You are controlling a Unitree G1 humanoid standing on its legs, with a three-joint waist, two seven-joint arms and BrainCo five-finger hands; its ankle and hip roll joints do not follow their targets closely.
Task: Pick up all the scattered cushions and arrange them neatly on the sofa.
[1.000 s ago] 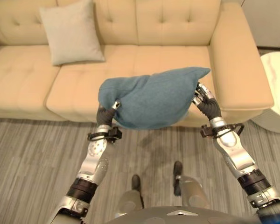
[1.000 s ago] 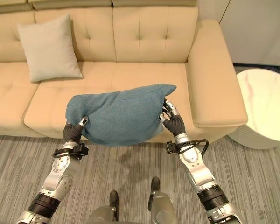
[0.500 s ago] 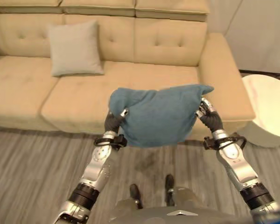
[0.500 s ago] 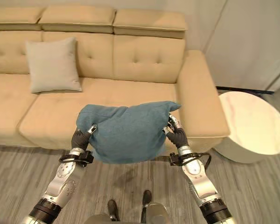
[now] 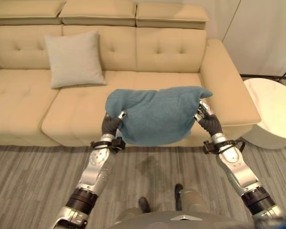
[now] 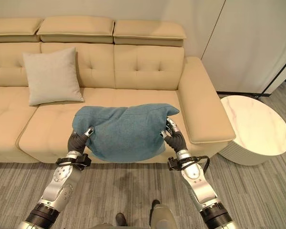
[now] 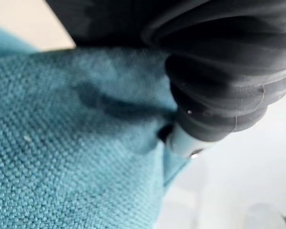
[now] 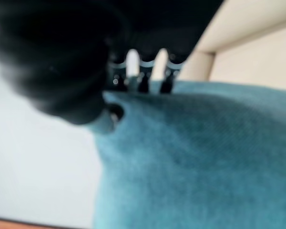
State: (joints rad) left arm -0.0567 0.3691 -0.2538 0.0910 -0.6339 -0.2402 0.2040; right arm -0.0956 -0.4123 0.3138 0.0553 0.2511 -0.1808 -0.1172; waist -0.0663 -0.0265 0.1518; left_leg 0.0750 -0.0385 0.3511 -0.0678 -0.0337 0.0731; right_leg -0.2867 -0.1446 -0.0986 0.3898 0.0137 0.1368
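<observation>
Left eye view, item by item, placed against the sofa [image 5: 19, 100]. Teal cushion [image 5: 155, 114]: held in the air in front of the sofa's right seat, just off its front edge, not yet resting on it. Left hand [image 5: 110, 125]: clamped on the cushion's left end, fabric pinched at its fingers in the left wrist view. Right hand [image 5: 206, 119]: gripping the cushion's right corner, fingers curled into the cloth, near the sofa's right armrest. Grey cushion [image 5: 74, 59]: already on the sofa, leaning upright against the backrest toward the middle-left. Round white side table [image 5: 271, 112]: just beyond the sofa's right armrest. Floor in front of the sofa: no other cushions seen lying there. Progress, as a judgement: one cushion placed, one carried and awaiting placement; what remains is setting the teal cushion down against the backrest.
</observation>
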